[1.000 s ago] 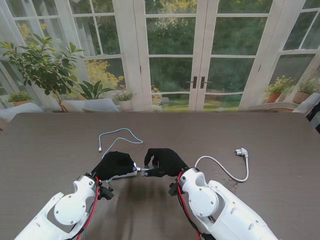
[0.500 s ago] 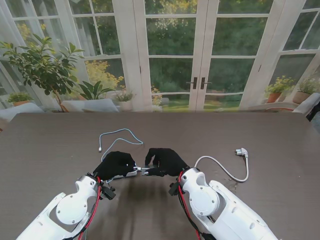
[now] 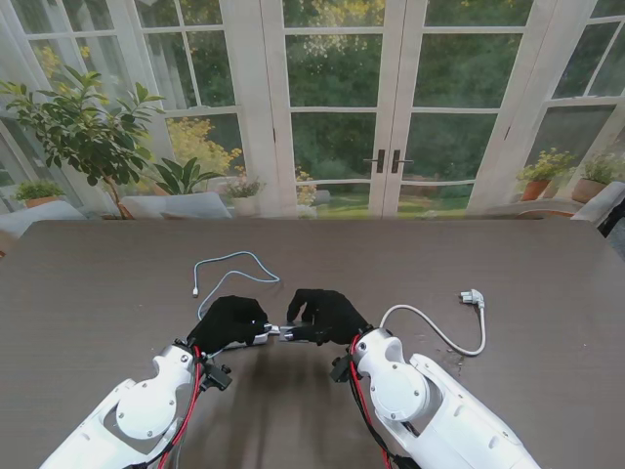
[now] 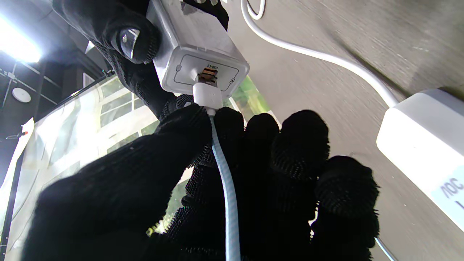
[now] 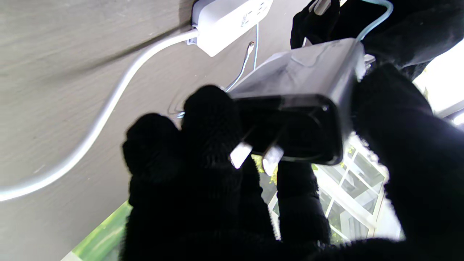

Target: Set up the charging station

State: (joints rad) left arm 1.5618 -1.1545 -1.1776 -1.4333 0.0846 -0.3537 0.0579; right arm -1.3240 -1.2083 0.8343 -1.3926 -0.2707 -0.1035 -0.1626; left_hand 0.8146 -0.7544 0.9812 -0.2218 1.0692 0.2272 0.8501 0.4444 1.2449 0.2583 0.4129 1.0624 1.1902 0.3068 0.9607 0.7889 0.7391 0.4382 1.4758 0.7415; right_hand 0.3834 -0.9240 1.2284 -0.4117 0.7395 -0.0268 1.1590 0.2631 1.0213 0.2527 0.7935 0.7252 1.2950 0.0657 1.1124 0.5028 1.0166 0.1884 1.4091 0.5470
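At the near middle of the counter (image 3: 117,264), my left hand (image 3: 229,322) and right hand (image 3: 327,315) meet, both raised off the surface. My right hand is closed around the charger block (image 4: 197,54), prongs toward my wrist. My left hand pinches the white plug (image 4: 207,96) of the pale blue cable (image 4: 224,181) between thumb and fingers, its metal tip at the block's port. The tip is only partly entered; bare metal shows at the port mouth.

The power strip (image 4: 424,145) lies on the counter beneath my hands, its white cord (image 3: 439,332) running right to a loose wall plug (image 3: 473,296). The cable's free end (image 3: 195,291) rests farther from me.

Risks, as I judge them: a tilted push could jam or bend the tip. The block's smooth sides could slip in my gloved grip under insertion force. The trailing cable could drag against my fingers and pull the plug off line.
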